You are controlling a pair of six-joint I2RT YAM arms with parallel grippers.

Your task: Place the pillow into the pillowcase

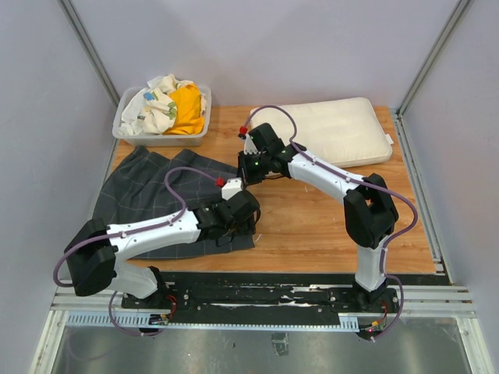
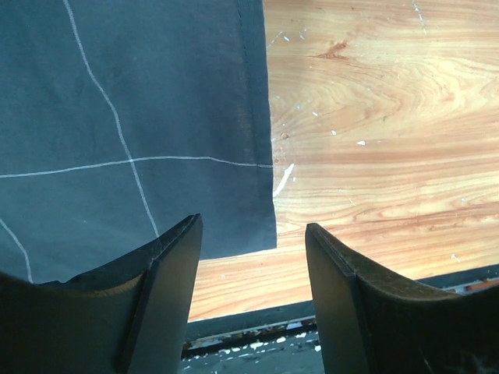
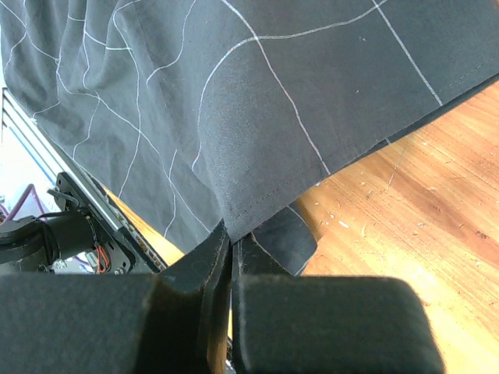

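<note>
Grey pillowcase (image 3: 257, 117) edge is pinched tight in my right tool (image 3: 231, 238). My left tool (image 2: 253, 226) is spread; I think it should grab the near corner, top layer only.

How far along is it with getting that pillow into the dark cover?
Nothing is done yet: the pillow lies uncovered, apart from the pillowcase. In hand: the right gripper pinches the case's edge; the left gripper is open above its near corner. Still to do: opening the case and sliding the pillow in.
</note>
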